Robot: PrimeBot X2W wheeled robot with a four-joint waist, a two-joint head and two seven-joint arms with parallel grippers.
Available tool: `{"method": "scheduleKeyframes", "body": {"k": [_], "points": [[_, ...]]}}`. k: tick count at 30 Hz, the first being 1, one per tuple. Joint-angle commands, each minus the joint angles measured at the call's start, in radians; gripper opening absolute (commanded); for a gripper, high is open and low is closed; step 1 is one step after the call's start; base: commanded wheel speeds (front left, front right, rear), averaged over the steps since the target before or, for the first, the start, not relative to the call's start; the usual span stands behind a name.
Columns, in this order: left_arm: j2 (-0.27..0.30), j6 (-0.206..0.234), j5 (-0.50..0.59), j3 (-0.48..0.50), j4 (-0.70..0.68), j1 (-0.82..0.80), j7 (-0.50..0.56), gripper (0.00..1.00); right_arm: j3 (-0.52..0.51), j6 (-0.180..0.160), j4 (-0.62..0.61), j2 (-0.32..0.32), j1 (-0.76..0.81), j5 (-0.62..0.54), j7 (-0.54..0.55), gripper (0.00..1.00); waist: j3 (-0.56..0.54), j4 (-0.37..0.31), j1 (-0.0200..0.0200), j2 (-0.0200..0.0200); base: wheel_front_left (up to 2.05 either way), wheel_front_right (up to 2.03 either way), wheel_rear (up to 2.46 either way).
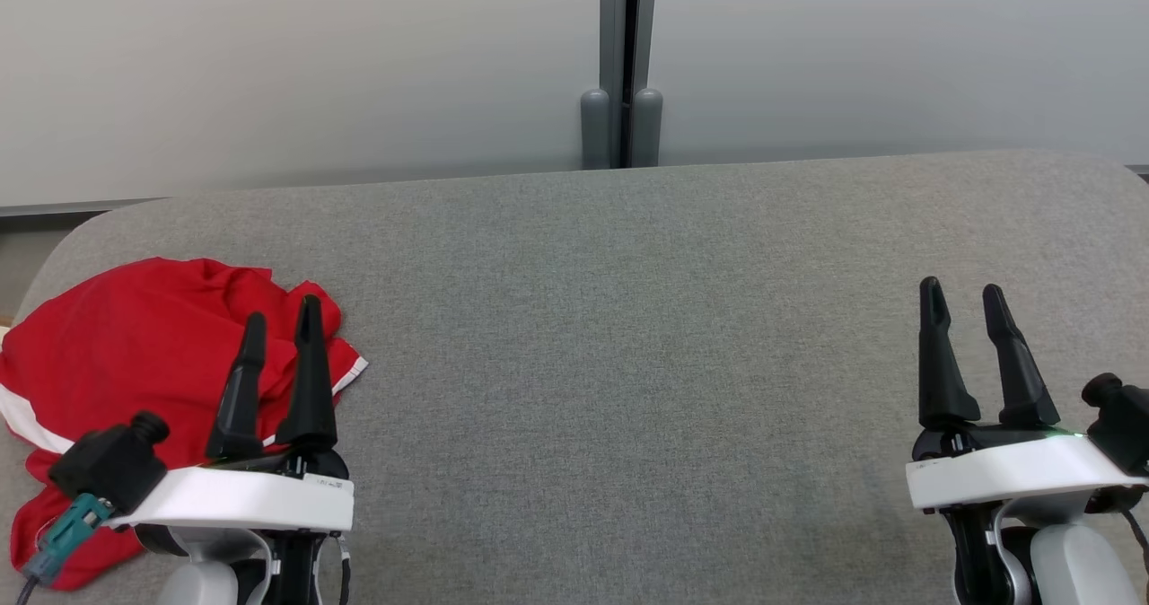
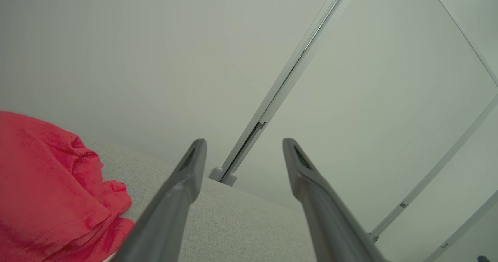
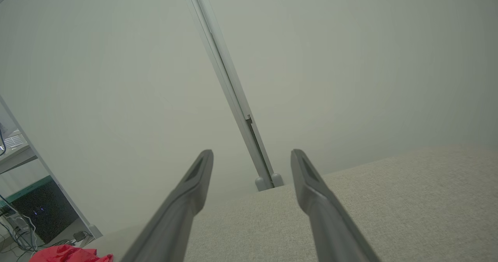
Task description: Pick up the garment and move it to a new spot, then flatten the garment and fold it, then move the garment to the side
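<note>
Your left claw [image 1: 283, 311] is hovering closest to the camera at the lower left, its two dark fingers standing apart and gripping nothing. Your right claw [image 1: 961, 289] is hovering at the lower right, likewise spread and empty, well apart from the cloth. The red garment [image 1: 117, 345] is lying crumpled at the left near corner of the grey padded top [image 1: 628, 336], a white stripe showing along its hem, and the left fingers are pointing past its right edge.

By my judgement you are only beginning the pick-up. You are going to need the left claw further left and tipped down, because its wrist camera is showing the cloth off to the side of the gap, not between the fingers. You are wanting a raised fold near the middle of the heap rather than the thin hem, pinching cloth alone and not the padding, then lifting slowly so the bundle is coming away whole.

Counting what is lying before you: one garment, two claws with two fingers each, one padded top, two pale wall panels [image 1: 269, 66] behind it, and one grey post [image 1: 621, 48] between them
</note>
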Motion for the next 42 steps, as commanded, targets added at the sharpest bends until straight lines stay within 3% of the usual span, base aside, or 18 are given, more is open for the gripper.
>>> {"method": "scheduleKeyframes", "body": {"k": [1,18,32,34,37,42], "points": [[0.006,0.007,0.024,-0.004,-0.010,-0.015,-0.007,1.00,0.005,0.004,-0.008,-0.007,-0.017,-0.025,-0.009,1.00,0.000,0.000,0.0000,0.0000,0.00,0.00,0.00],[0.009,0.081,0.326,-0.090,0.082,-0.013,-0.054,1.00,0.037,0.004,0.055,-0.008,-0.020,-0.229,-0.056,1.00,0.002,0.004,0.0000,0.0000,0.00,0.00,0.00],[0.011,0.103,0.447,-0.128,0.119,-0.018,-0.082,1.00,0.047,0.004,0.056,-0.009,-0.024,-0.315,-0.085,1.00,0.001,0.011,0.0000,0.0000,0.00,0.00,0.00],[0.011,0.101,0.438,-0.125,0.124,-0.015,-0.087,1.00,0.047,0.004,0.057,-0.009,-0.019,-0.309,-0.090,1.00,0.000,0.012,0.0000,0.0000,0.00,0.00,0.00],[0.010,0.093,0.341,-0.099,0.127,-0.002,-0.093,1.00,0.048,0.004,0.078,-0.009,-0.008,-0.230,-0.095,1.00,-0.002,0.014,0.0000,0.0000,0.00,0.00,0.00],[0.010,0.083,0.305,-0.099,0.146,-0.003,-0.104,1.00,0.062,0.004,0.116,-0.009,-0.009,-0.151,-0.106,1.00,-0.003,0.016,0.0000,0.0000,0.00,0.00,0.00]]}}
